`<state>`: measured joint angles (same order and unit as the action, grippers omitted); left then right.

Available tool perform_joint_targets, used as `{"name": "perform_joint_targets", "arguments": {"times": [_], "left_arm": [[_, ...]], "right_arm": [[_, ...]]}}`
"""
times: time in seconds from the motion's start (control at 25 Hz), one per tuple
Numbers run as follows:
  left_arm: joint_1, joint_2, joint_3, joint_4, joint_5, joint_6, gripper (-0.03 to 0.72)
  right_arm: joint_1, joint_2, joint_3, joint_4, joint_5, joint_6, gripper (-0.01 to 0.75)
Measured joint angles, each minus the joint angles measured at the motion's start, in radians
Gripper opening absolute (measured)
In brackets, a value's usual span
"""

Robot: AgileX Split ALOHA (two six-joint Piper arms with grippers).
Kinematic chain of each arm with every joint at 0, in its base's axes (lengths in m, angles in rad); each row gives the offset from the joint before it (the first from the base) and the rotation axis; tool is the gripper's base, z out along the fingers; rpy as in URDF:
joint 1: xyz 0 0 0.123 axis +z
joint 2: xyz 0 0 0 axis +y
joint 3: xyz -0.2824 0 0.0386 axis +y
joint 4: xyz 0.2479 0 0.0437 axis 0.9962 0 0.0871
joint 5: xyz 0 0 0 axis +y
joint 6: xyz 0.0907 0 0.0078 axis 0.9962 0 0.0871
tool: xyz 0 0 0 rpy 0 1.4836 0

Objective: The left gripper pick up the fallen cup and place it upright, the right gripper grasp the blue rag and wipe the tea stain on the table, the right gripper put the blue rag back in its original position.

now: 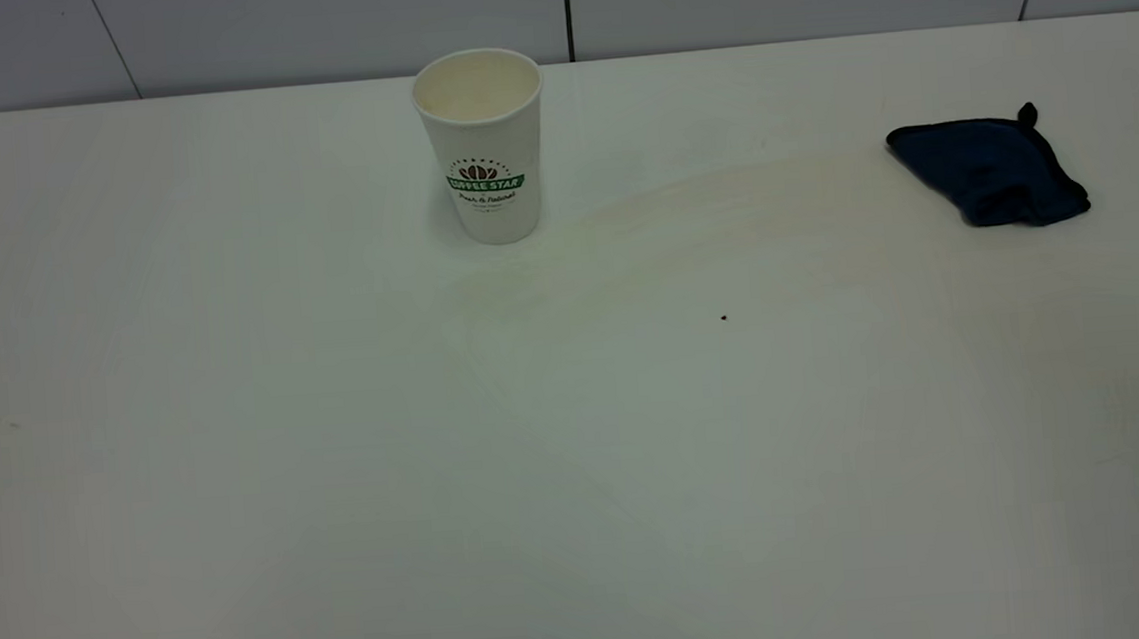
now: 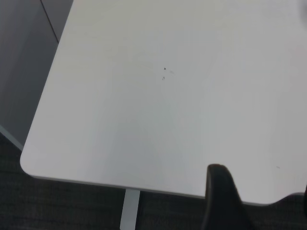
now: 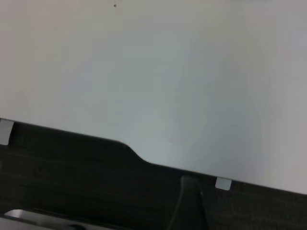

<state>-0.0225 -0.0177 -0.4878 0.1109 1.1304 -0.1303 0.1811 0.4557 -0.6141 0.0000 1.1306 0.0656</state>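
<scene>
The cup [image 1: 483,145] is seen upright at upper centre of the table [image 1: 341,496]; the blue rag [image 1: 990,172] lies at upper right. Only a faint smear remains. The left gripper is partly open, the right fully open. Both arms should be kept retracted.

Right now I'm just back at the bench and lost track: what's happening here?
Nothing is being handled. The Coffee Star paper cup stands upright at the back of the white table, and the blue rag lies crumpled at the right. Only a faint wiped smear runs between them. Neither arm is over the tabletop.
</scene>
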Motion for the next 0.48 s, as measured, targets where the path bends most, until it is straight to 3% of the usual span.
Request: {"name": "perform_joint_targets", "arguments": {"times": [0.48], "left_arm": [[0.000, 0.000, 0.000, 0.000, 0.000, 0.000, 0.439]], "right_arm": [[0.000, -0.136, 0.146, -0.007, -0.024, -0.033, 0.624]]}}
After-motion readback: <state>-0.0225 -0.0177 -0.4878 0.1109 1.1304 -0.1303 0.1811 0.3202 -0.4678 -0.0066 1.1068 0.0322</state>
